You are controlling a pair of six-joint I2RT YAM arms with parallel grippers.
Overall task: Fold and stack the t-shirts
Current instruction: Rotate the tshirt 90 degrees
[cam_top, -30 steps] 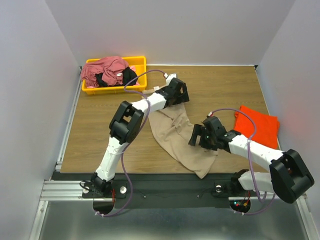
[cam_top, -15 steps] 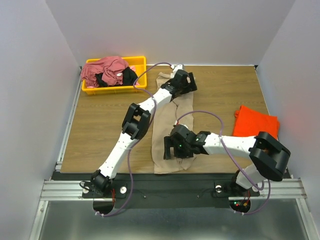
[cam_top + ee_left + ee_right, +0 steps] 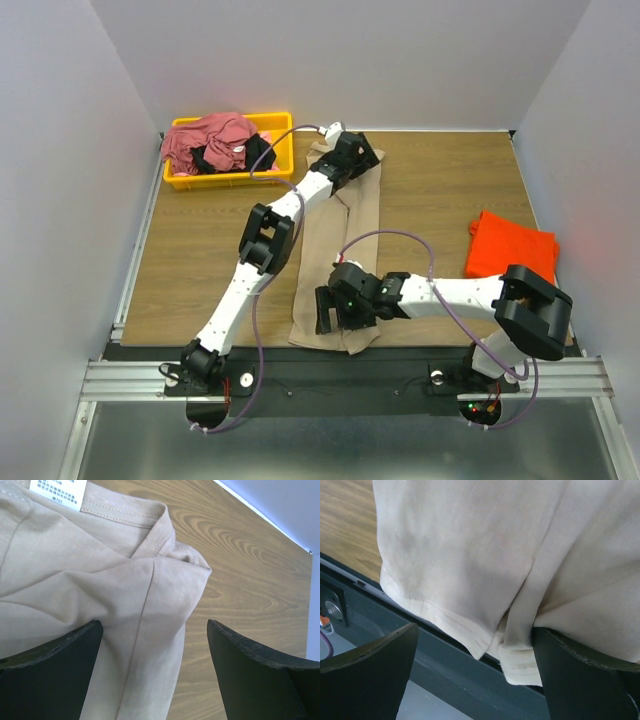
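The tan t-shirt (image 3: 335,240) lies as a long narrow strip from the far side of the table to its near edge. My left gripper (image 3: 352,156) is open over the collar end; the left wrist view shows the tan shirt (image 3: 100,580) with its collar and white label (image 3: 57,492) ahead of my left gripper (image 3: 155,672), and cloth lying between the fingers (image 3: 50,672). My right gripper (image 3: 335,310) is open at the hem end. In the right wrist view the hem (image 3: 470,630) hangs over the table's front edge between the spread fingers (image 3: 365,677). A folded orange-red t-shirt (image 3: 512,255) lies at the right.
A yellow bin (image 3: 272,128) at the far left holds a dusty rose t-shirt (image 3: 205,138) and a black one (image 3: 250,150). Below the table's near edge runs the dark metal rail (image 3: 445,675). White walls close the table on three sides.
The tan shirt went from a crumpled slanted heap to a straight long strip. My left gripper moved farther back. My right gripper swung left, toward the near edge.
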